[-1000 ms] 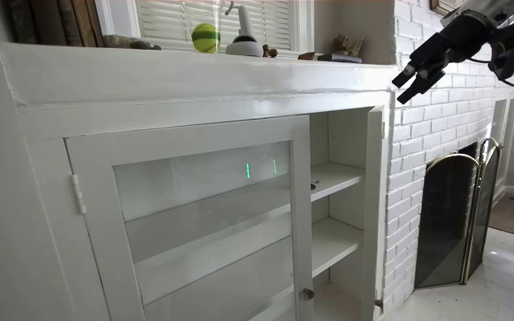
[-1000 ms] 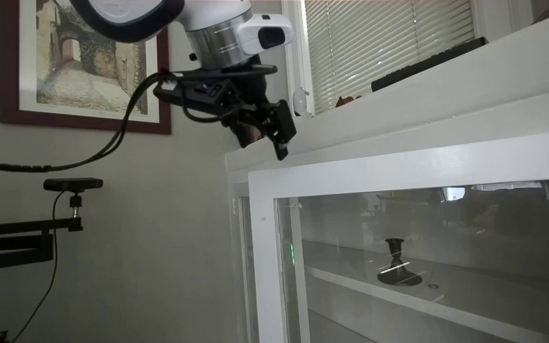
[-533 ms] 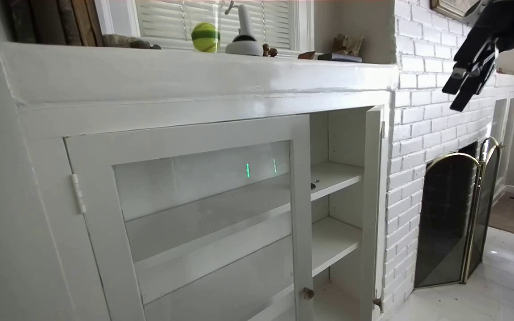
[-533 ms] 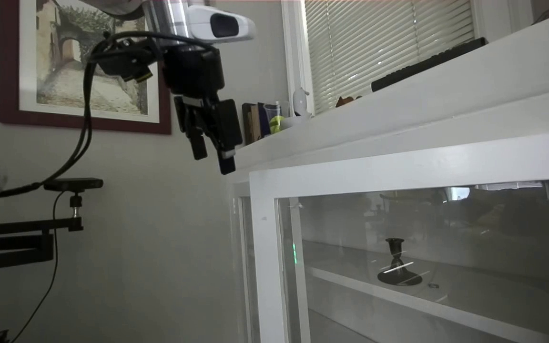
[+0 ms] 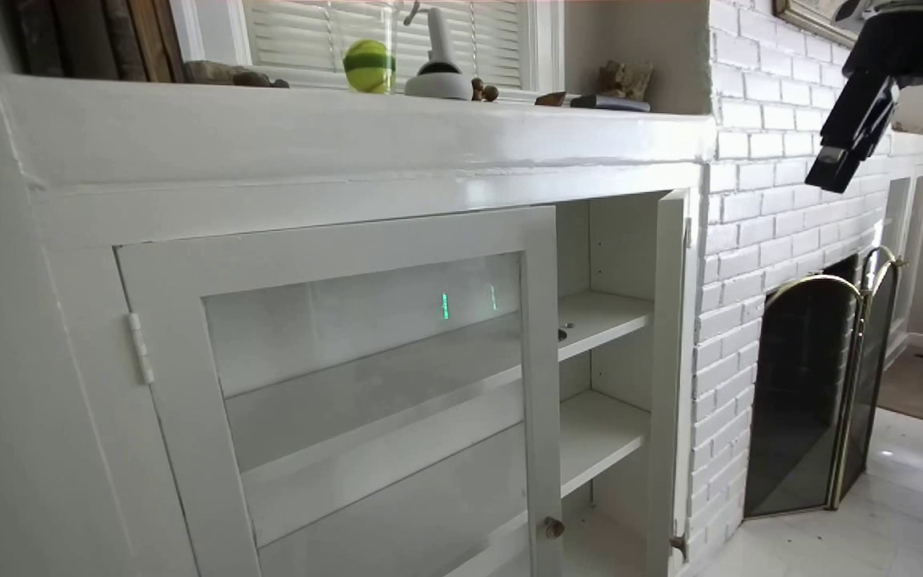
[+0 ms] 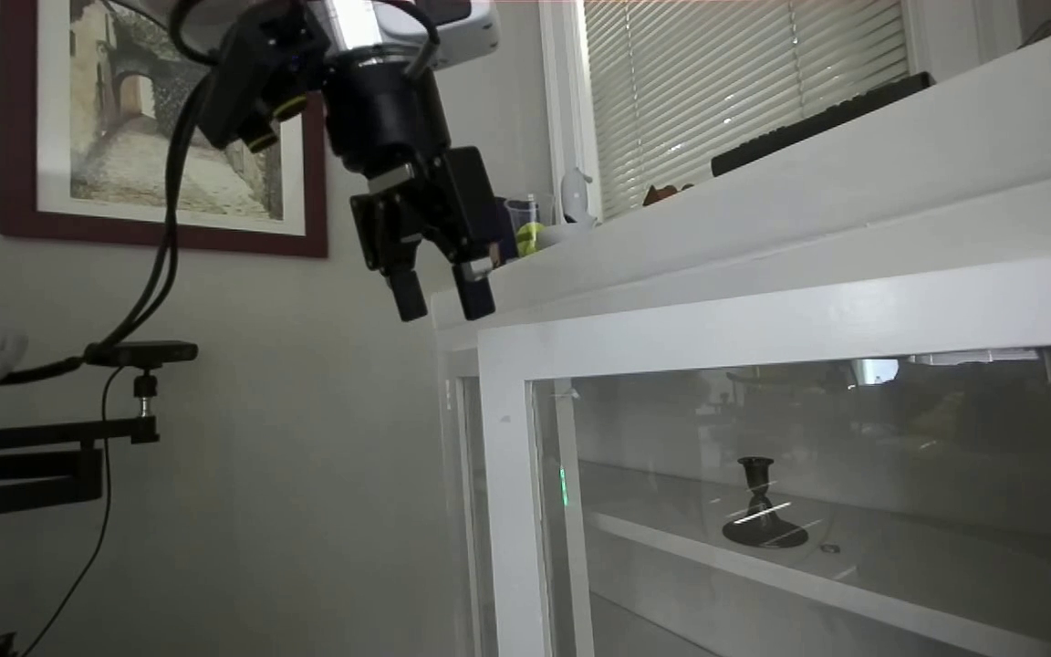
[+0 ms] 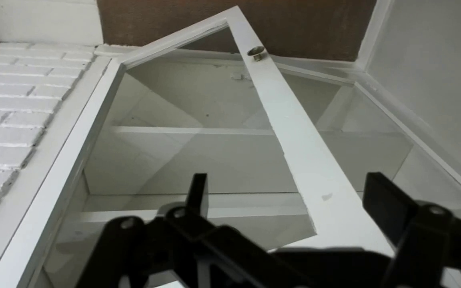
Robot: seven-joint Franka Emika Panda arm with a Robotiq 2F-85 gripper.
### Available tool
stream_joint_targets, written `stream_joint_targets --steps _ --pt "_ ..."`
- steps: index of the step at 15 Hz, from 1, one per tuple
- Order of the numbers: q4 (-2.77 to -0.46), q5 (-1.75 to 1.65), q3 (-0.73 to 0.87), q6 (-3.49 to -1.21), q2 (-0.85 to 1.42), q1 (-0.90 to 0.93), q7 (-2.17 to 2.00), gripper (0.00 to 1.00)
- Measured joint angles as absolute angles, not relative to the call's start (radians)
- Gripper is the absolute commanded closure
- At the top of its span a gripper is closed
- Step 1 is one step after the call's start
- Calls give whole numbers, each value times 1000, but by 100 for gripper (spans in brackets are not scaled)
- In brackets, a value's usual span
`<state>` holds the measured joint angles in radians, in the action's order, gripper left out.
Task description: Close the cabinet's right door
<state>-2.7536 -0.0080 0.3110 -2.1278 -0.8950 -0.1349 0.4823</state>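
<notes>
The white cabinet [image 5: 349, 140] has its right door [image 5: 670, 361] standing open, seen nearly edge-on in an exterior view. Its white frame also shows in an exterior view [image 6: 763, 315] and in the wrist view [image 7: 294, 116], with a round metal knob [image 7: 256, 53] at the far end. My gripper [image 6: 442, 297] is open and empty, pointing down, near the upper free corner of the right door and apart from it as far as I can tell. It also shows in an exterior view [image 5: 832, 172], side-on. In the wrist view its fingers [image 7: 286, 188] stand on either side of the door frame.
The left glass door [image 5: 333, 248] looks shut. A ball [image 5: 369, 66] and other small objects stand on the top ledge. A dark candle holder [image 6: 764, 506] is on a shelf. A fireplace screen [image 5: 806, 393] stands beside the brick wall [image 5: 738, 320]. A camera on a stand [image 6: 142, 353] is near the wall.
My gripper has drawn back from beside the cabinet ledge and turned to point more downward; in the last half second it rotated and shifted slightly. The right door is almost unchanged.
</notes>
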Motion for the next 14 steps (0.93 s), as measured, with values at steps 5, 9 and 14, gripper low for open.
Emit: stream_joint_targets --steps 5,9,14 --pt "-2758 -18 350 -2291 -822 -71 582 0" --pt "-2759 -12 416 -2432 -772 8 663 0" --pt "-2759 -12 419 -2440 -764 13 672 0"
